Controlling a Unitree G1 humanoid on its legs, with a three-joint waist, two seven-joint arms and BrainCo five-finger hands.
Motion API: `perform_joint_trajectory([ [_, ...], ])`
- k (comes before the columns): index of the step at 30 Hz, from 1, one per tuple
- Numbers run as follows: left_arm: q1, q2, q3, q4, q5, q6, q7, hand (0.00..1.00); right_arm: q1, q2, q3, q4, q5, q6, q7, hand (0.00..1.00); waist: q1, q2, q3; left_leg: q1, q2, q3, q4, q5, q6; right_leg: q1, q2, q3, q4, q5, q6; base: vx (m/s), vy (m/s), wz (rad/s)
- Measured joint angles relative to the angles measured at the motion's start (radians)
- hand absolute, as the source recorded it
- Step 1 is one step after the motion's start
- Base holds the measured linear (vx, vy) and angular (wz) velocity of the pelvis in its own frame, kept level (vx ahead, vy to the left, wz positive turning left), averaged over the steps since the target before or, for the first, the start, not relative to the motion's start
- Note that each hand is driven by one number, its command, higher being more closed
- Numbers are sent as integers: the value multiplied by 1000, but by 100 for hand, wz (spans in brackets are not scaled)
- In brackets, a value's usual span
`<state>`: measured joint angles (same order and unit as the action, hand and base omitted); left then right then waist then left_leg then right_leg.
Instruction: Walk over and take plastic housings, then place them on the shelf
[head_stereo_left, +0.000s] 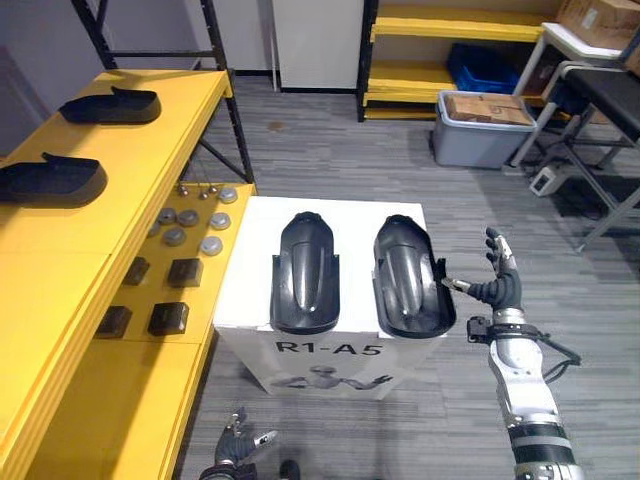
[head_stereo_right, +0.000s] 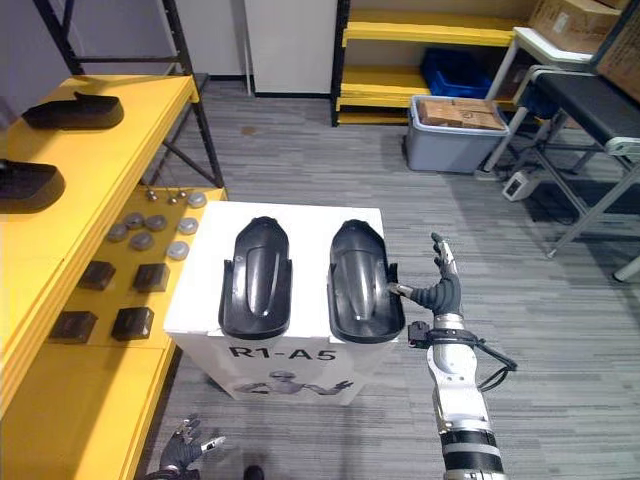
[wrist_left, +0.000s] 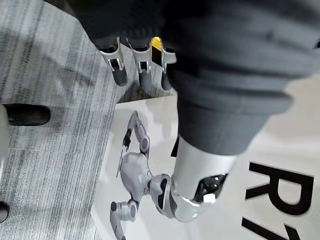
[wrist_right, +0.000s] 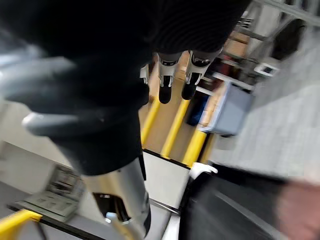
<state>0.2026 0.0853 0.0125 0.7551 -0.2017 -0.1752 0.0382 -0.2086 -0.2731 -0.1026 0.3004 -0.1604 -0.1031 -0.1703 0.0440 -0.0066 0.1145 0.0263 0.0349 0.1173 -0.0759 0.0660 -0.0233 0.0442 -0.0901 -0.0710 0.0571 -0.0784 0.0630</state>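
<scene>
Two black plastic housings lie side by side on a white box, one on the left and one on the right. My right hand is raised just right of the right housing, open, fingers straight. Its thumb reaches towards that housing's rim; I cannot tell whether it touches. In the right wrist view the dark housing shows past the straight fingers. My left hand hangs low in front of the box, open and holding nothing. Two more black housings rest on the yellow shelf at the left.
Small metal discs and black blocks lie on the lower yellow shelf beside the box. A grey bin with a cardboard box stands behind, with a yellow rack and a blue crate. A black-topped table stands at the right.
</scene>
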Motion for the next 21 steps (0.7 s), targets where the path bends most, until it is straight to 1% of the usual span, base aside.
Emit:
perform_joint_trajectory([
  [4, 4, -2, 0, -2, 0, 1, 1, 0, -43, 33, 3, 108, -72, 49, -23, 0, 11, 6, 5, -2, -4, -11, -10, 12, 1, -1, -3, -10, 1, 1, 1, -34, 10, 10],
  [6, 4, -3, 0, -4, 0, 1, 3, 0, -90, 56, -15, 167, -117, 83, -63, 0, 12, 16, 14, -3, -4, -13, -10, 16, 0, -1, -4, -18, 1, 2, 1, -59, 2, 4],
  [7, 5, -4, 0, -8, -1, 1, 5, 0, -100, 57, -16, 179, -129, 91, -77, 0, 12, 18, 18, -4, -4, -15, -10, 17, -1, -1, -4, -19, 1, 2, 1, -51, -1, 6],
  [9, 3, -11, 0, -25, -1, 2, 20, 0, -117, 66, -31, 208, -147, 125, -126, 0, 21, 27, 31, -6, -4, -22, -11, 19, -3, -1, -3, -21, 1, 3, 1, -36, 0, 7],
  [11, 3, -17, 0, -30, -1, 2, 28, 0, -132, 89, -65, 253, -147, 138, -146, 0, 22, 28, 39, -7, -3, -27, -14, 20, -5, -1, -2, -23, 0, 3, 1, -36, -2, 5],
  [14, 2, -23, 0, -30, -6, 5, 38, 0, -160, 99, -95, 294, -138, 142, -149, 0, 22, 28, 47, -10, -4, -27, -15, 20, -5, -1, -3, -24, -8, 3, 1, 0, 0, 0],
  [15, 0, -24, -1, -30, -9, 6, 38, 0, -176, 99, -96, 314, -121, 142, -148, 100, 19, 28, 47, -10, -4, -26, -15, 20, -4, 0, -3, -24, -11, 3, 1, 0, 0, 0],
  [16, -2, -24, -1, -30, -9, 7, 38, 0, -185, 99, -96, 326, -114, 142, -148, 100, 19, 28, 47, -10, -4, -26, -15, 20, -4, 1, -3, -24, -13, 3, 1, 0, 0, 0],
  [21, -14, -24, -12, -29, -11, 10, 37, 0, -238, 111, -118, 393, -7, 134, -153, 100, 21, 28, 48, -3, -2, -27, -16, 20, -5, 18, 0, -28, -24, 4, 0, 0, 0, 0],
])
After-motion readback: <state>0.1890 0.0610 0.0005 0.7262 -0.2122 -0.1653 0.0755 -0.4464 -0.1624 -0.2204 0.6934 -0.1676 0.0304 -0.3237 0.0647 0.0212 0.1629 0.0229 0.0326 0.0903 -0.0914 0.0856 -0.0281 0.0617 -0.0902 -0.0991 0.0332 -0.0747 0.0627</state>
